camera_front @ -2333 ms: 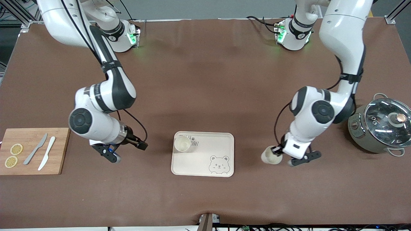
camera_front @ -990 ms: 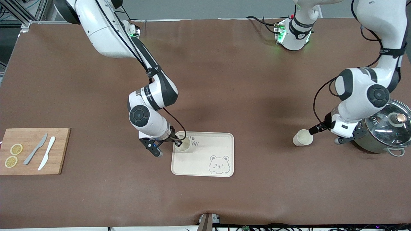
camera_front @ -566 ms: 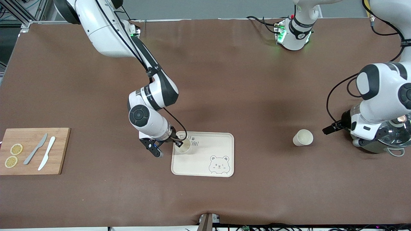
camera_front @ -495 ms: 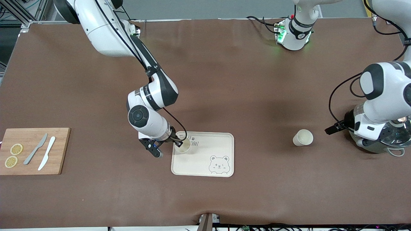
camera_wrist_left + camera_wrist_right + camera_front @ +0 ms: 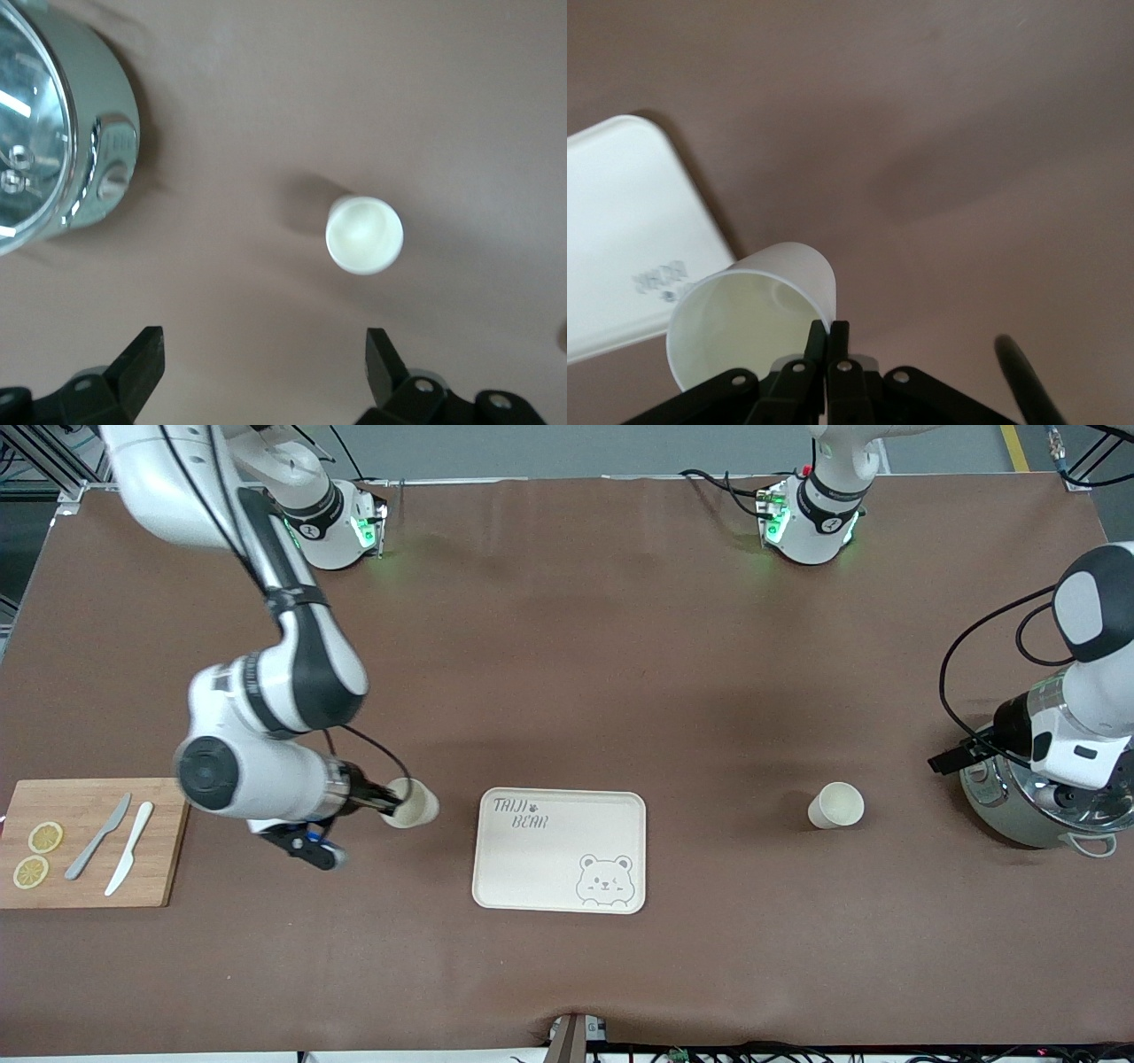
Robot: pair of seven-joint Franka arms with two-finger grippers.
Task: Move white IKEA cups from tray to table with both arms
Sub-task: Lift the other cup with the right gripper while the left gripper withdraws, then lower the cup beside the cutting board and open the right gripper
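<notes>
One white cup (image 5: 835,805) stands upright on the brown table between the cream bear-print tray (image 5: 567,868) and the pot; it also shows in the left wrist view (image 5: 364,235). My left gripper (image 5: 952,760) is open and empty beside the pot, its jaws wide apart (image 5: 264,335), well apart from that cup. My right gripper (image 5: 390,802) is shut on the rim of the second white cup (image 5: 412,804), held tilted over the table between the tray and the cutting board. The right wrist view shows its fingers pinching the cup wall (image 5: 749,328), with the tray's corner (image 5: 620,221) beside it.
A steel pot with a glass lid (image 5: 1059,779) stands at the left arm's end, also seen in the left wrist view (image 5: 53,133). A wooden cutting board (image 5: 168,841) with two knives and lemon slices lies at the right arm's end.
My right gripper has lifted the cup off the tray and carried it toward the cutting board. My left gripper has let go of the other cup and drawn back toward the pot.
</notes>
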